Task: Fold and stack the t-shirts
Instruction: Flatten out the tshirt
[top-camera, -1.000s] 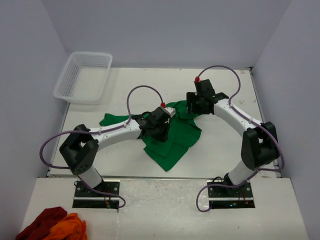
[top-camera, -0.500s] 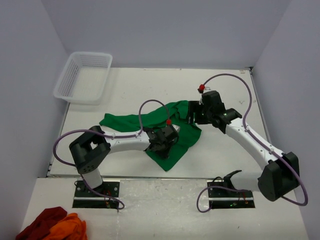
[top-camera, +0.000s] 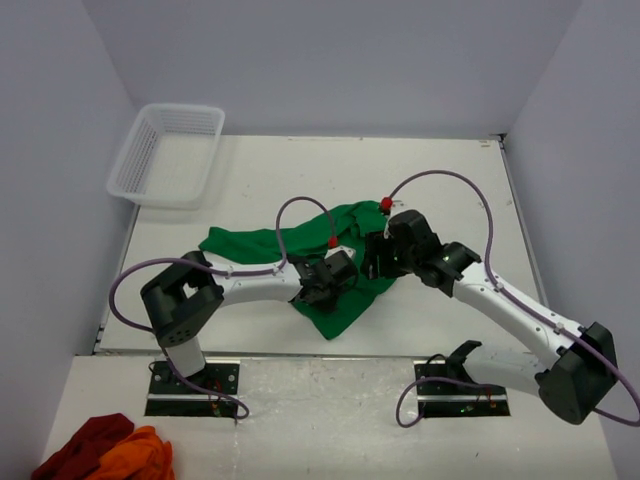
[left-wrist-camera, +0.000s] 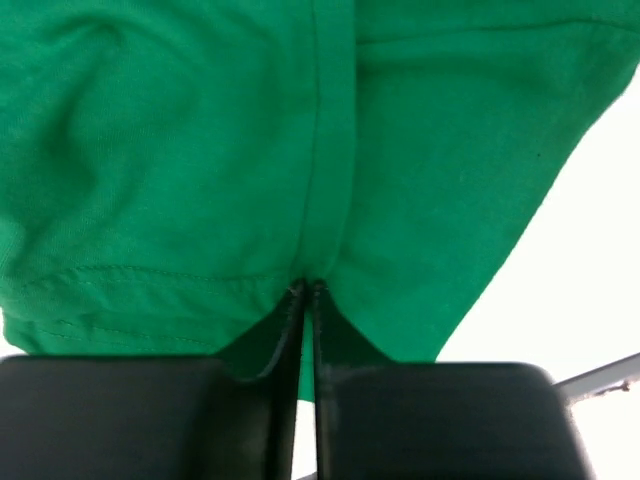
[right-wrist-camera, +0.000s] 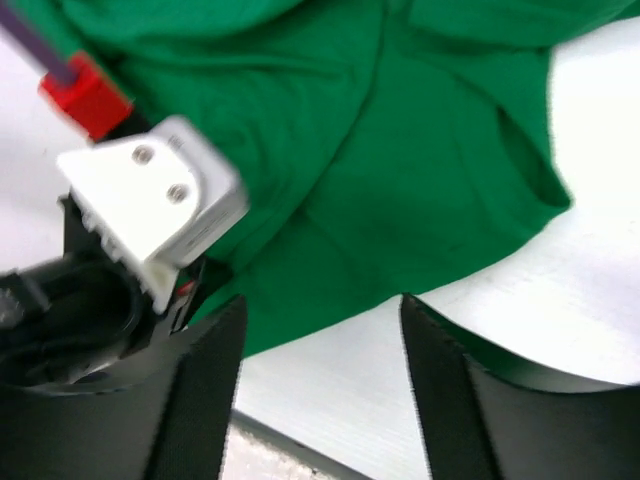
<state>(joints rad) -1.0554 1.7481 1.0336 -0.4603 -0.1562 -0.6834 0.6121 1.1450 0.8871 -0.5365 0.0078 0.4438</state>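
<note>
A green t-shirt (top-camera: 250, 245) lies crumpled in the middle of the white table (top-camera: 440, 180). My left gripper (top-camera: 322, 290) is over the shirt's near part. In the left wrist view it (left-wrist-camera: 308, 292) is shut on a seam fold of the shirt (left-wrist-camera: 200, 130). My right gripper (top-camera: 372, 262) hovers over the shirt's right edge, close beside the left gripper. In the right wrist view it (right-wrist-camera: 318, 312) is open wide and empty, above the shirt's edge (right-wrist-camera: 400, 150) and bare table. The left wrist's white mount (right-wrist-camera: 150, 200) shows there too.
A white mesh basket (top-camera: 165, 155) stands at the back left corner. Red and orange garments (top-camera: 100, 450) lie on the near ledge at the bottom left, off the table. Grey walls close in both sides.
My right arm has swung from the back right toward the near left, a little higher over the shirt. My left gripper moved down and a little nearer, onto the shirt's fold.
</note>
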